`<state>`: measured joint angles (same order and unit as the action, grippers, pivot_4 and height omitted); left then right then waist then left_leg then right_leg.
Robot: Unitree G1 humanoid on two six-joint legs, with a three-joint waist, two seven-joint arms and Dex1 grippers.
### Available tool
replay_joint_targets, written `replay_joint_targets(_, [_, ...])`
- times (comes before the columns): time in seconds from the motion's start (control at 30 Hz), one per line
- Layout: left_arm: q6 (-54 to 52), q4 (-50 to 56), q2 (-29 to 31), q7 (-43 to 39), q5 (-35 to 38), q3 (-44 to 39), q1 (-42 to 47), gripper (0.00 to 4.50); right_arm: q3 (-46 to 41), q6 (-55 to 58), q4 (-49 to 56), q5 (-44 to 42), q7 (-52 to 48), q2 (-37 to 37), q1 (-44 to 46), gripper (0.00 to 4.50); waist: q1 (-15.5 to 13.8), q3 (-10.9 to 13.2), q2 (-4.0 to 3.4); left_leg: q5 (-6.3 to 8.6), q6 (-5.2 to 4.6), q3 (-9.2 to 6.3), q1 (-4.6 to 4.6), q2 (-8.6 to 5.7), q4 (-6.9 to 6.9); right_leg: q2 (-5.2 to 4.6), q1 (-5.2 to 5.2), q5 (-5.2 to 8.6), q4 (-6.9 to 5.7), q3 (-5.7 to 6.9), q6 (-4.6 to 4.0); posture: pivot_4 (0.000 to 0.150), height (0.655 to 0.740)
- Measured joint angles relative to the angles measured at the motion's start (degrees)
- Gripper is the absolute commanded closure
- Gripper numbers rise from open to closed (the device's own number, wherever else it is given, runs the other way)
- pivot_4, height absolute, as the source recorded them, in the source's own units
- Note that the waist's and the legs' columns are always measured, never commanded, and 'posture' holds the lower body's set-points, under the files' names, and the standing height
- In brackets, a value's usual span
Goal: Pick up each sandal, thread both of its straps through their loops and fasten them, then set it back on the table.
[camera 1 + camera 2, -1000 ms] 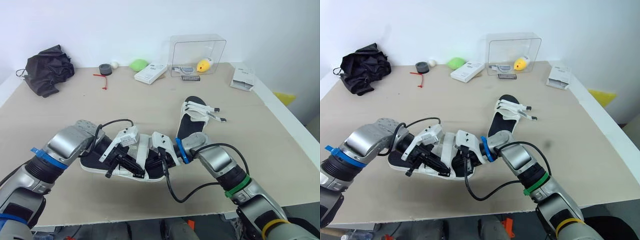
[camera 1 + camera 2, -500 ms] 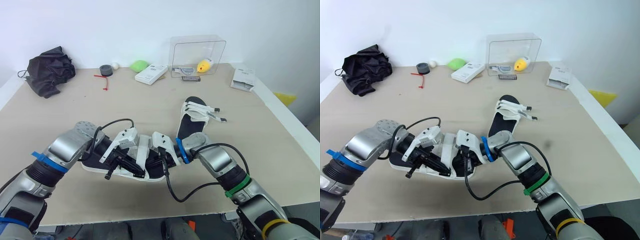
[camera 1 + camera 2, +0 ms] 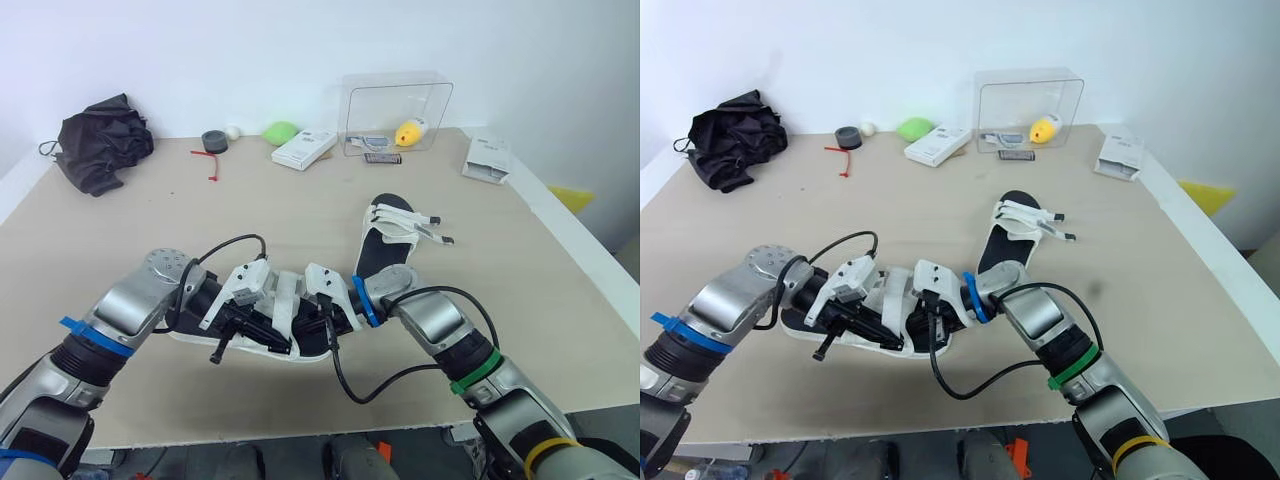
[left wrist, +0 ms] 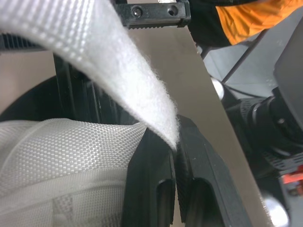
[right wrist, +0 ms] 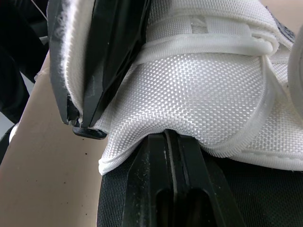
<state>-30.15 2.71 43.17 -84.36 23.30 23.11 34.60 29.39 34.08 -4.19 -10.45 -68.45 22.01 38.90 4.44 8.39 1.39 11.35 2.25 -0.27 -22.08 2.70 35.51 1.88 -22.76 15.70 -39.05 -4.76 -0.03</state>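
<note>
A black-soled sandal [image 3: 283, 350] with white straps sits low over the table's front middle, held between both grippers. My left gripper [image 3: 238, 328] is at its left side; in the left wrist view the left gripper [image 4: 176, 152] is shut on the tip of a loose white strap [image 4: 94, 61]. My right gripper [image 3: 326, 318] holds the sandal's right end; in the right wrist view the right gripper [image 5: 172, 136] is shut on the edge of the white woven upper [image 5: 203, 90]. The second sandal [image 3: 392, 240] lies flat further back and right, straps loose.
Along the back edge are a black cloth bundle [image 3: 100, 140], a grey tape roll [image 3: 212, 139], a green object [image 3: 279, 130], a white box [image 3: 303, 148] and a clear box [image 3: 396, 110]. A white packet [image 3: 487, 158] lies back right. A black cable [image 3: 370, 385] loops by my right arm.
My left gripper has turned slightly in place. Both grippers keep their hold and the sandal stays in nearly the same place.
</note>
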Motion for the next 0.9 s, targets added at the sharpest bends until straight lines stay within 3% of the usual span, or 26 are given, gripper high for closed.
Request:
replay_joint_targets(0.6, [11.77,-8.14,-5.04,2.36,-4.83,-1.97,0.44,4.35,-0.23,0.04,-0.16,0.66,-0.01,0.45,0.0,4.5,-0.31,-0.06,-0.04,-0.07,-0.12,-0.01,0.2,-0.08,-0.01,-0.19,-0.04,0.02,0.07,-0.07,0.01,0.15,0.74])
replay_joint_targets(0.9, [-19.62,-4.42,-4.38,2.8,5.58,-5.07,2.41,4.35,-0.18,0.01,0.54,0.44,-1.12,0.15,0.06,4.5,-0.12,0.1,0.18,-0.01,-0.11,-0.04,-0.37,-0.1,-0.03,0.03,-0.31,-0.13,0.06,-0.05,0.27,0.15,0.74])
